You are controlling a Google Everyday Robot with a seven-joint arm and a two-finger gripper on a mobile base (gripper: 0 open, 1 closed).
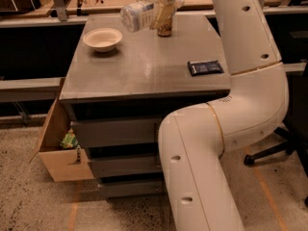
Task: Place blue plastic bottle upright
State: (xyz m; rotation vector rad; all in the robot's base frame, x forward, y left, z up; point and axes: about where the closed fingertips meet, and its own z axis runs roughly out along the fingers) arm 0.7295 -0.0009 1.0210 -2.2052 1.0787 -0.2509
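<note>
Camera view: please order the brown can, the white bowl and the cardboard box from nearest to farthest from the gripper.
The gripper hangs above the back of the table, holding the blue plastic bottle on its side.
1. Brown can: on the table, just below the gripper.
2. White bowl: on the table, toward the picture's left.
3. Cardboard box: down on the floor, lower left.
</note>
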